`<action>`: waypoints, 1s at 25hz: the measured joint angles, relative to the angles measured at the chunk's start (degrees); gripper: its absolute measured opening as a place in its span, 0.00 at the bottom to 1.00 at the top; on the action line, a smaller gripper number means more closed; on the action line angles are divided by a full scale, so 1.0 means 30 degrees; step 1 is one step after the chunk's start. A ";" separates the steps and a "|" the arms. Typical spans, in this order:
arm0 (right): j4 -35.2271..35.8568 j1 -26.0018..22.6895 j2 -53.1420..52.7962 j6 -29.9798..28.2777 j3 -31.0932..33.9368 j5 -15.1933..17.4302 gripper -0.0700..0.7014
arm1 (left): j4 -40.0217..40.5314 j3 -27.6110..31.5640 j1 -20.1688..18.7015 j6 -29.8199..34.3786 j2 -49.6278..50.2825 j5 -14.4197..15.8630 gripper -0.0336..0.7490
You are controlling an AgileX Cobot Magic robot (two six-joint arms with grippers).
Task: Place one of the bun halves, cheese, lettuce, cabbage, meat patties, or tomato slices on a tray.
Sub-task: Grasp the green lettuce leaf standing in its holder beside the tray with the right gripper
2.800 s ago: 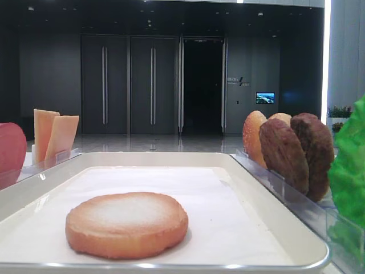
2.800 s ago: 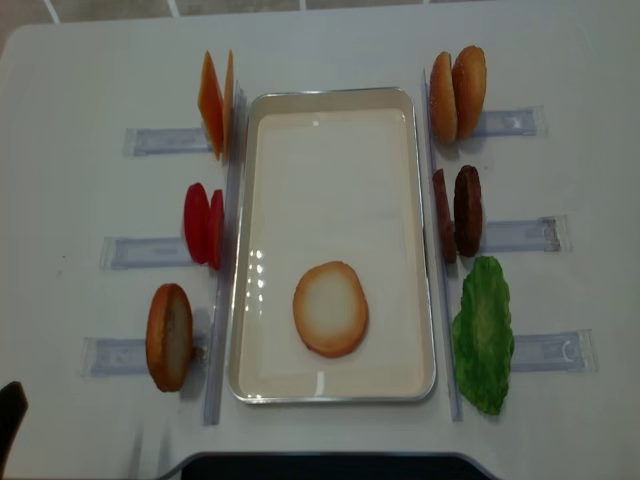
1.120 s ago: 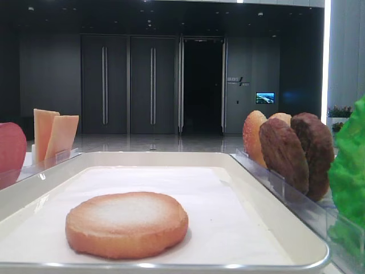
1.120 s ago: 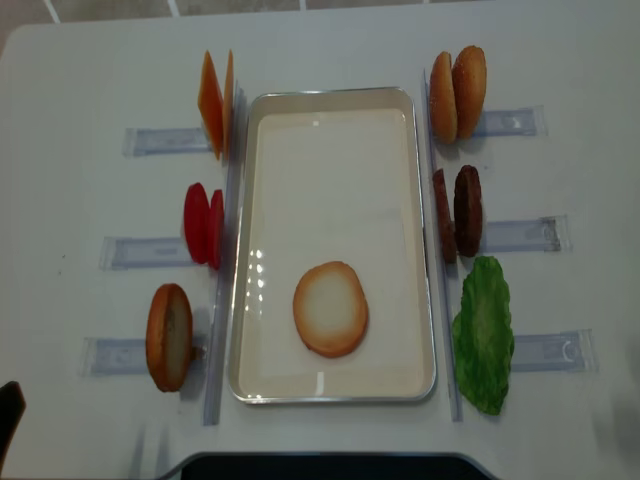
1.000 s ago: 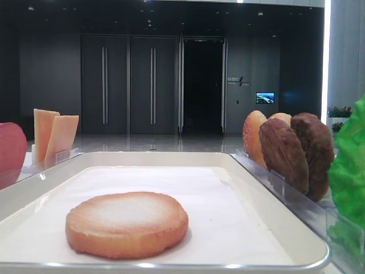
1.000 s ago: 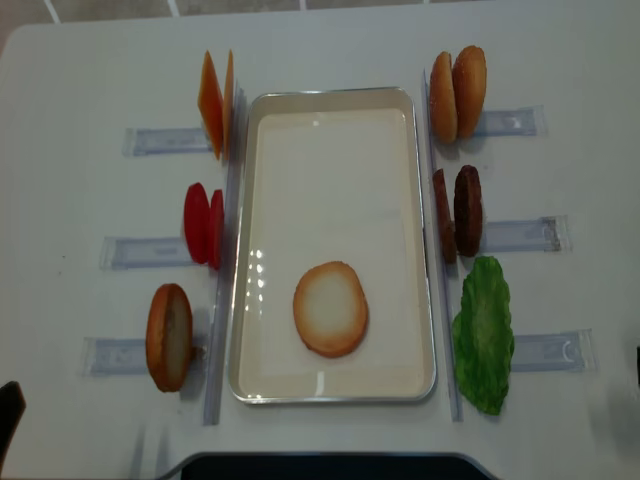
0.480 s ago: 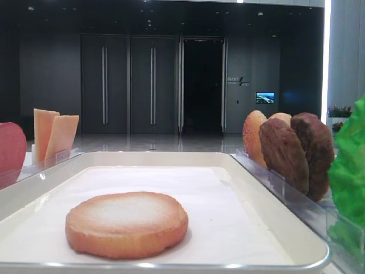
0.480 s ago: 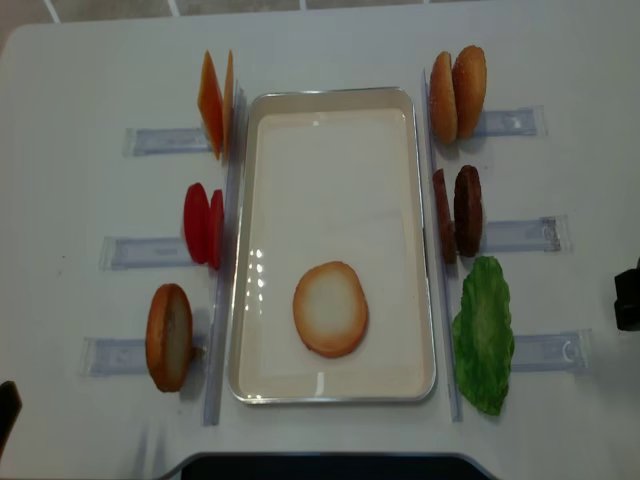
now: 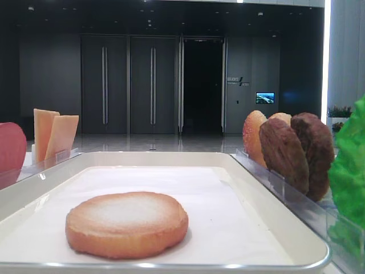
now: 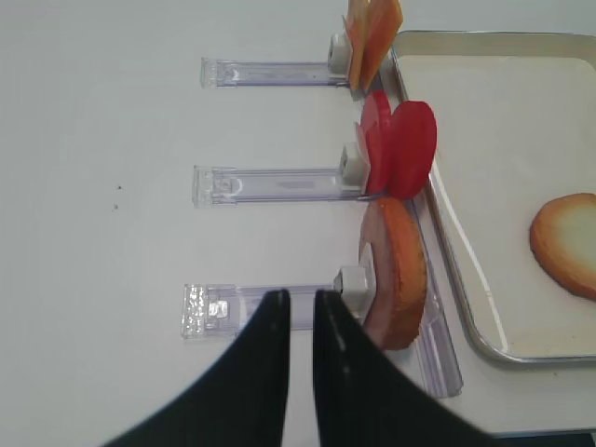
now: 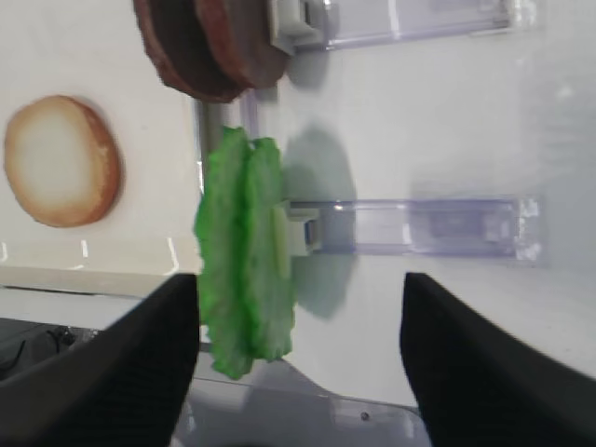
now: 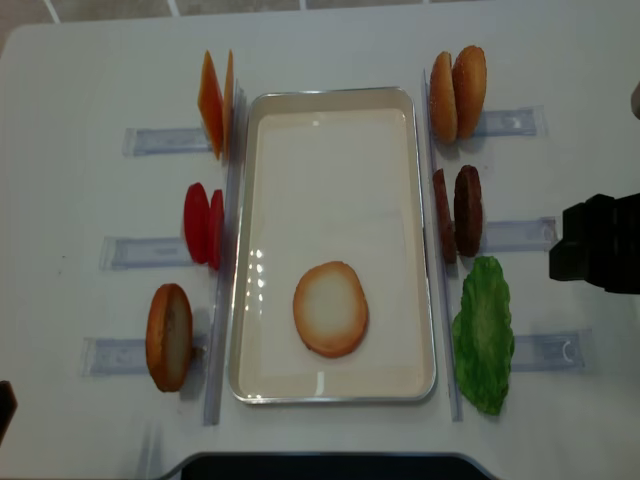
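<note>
Leftward, the left gripper (image 10: 300,317) is hanging over its clear rack (image 10: 265,307) with fingers nearly pinched together, grasping nothing; one bun half (image 12: 330,309) is lying flat on the tray (image 12: 330,98); the lettuce (image 11: 245,251) is standing in its rack; the right gripper (image 11: 300,340) is hovering there, fingers spread wide.

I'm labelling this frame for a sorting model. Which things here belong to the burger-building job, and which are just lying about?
Belongs to the job:
- tray with bun half lying in it
- racked bun halves
- cheese
- tomato slices
- meat patties
- lettuce

Just there:
- clear racks
- white table
- dark doors behind
</note>
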 joint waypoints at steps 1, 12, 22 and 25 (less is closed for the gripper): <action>-0.0021 0.0560 0.0000 0.0521 -0.0070 -0.0277 0.70 | 0.0000 0.0000 0.0000 0.0000 0.0000 0.0000 0.11; -0.2375 0.6589 0.1304 0.6098 -0.0110 -0.2351 0.70 | 0.0000 0.0000 0.0000 0.0000 0.0000 0.0000 0.04; -0.3627 0.7014 0.3872 0.6447 -0.0113 -0.2438 0.70 | 0.0000 0.0000 0.0000 0.0000 0.0000 0.0000 0.04; -0.3927 0.7014 0.4313 0.6607 -0.0113 -0.2438 0.70 | 0.0000 0.0000 0.0000 0.0000 0.0000 0.0000 0.04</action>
